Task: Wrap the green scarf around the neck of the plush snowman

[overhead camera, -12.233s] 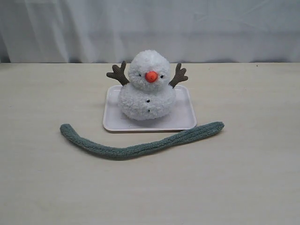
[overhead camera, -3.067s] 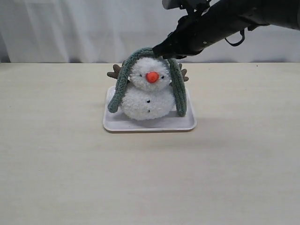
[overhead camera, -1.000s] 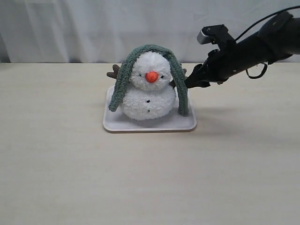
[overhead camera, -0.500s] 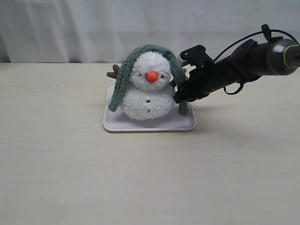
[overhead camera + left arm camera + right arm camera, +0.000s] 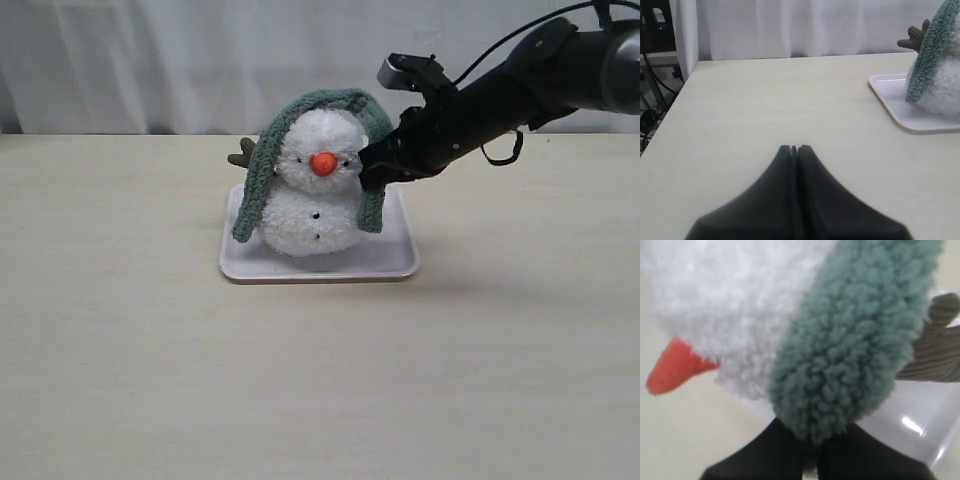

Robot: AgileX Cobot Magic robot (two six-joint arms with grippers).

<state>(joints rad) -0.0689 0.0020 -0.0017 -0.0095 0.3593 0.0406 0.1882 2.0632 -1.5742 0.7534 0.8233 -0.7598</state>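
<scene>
The plush snowman [image 5: 313, 200] stands on a white tray [image 5: 395, 262]. The green scarf [image 5: 322, 103] lies draped over its head, one end hanging down each side. My right gripper [image 5: 370, 172] is at the scarf's right strand, beside the snowman's neck [image 5: 318, 186], shut on the fuzzy green scarf [image 5: 855, 350]. The orange nose [image 5: 675, 370] and a twig arm [image 5: 935, 355] flank that strand in the right wrist view. My left gripper [image 5: 794, 148] is shut on nothing, well above the table, well away from the tray [image 5: 900, 112]; it is out of the exterior view.
A white curtain [image 5: 200, 60] hangs behind the table. The left twig arm [image 5: 243, 157] sticks out behind the scarf's left strand [image 5: 252, 195]. The table's corner and cables [image 5: 655, 100] show in the left wrist view.
My right gripper has closed on the scarf's right strand and lifted it up and inward toward the snowman's neck; that hanging end now sits higher. The left strand, at first flat on the table, now hangs down the snowman's side.
</scene>
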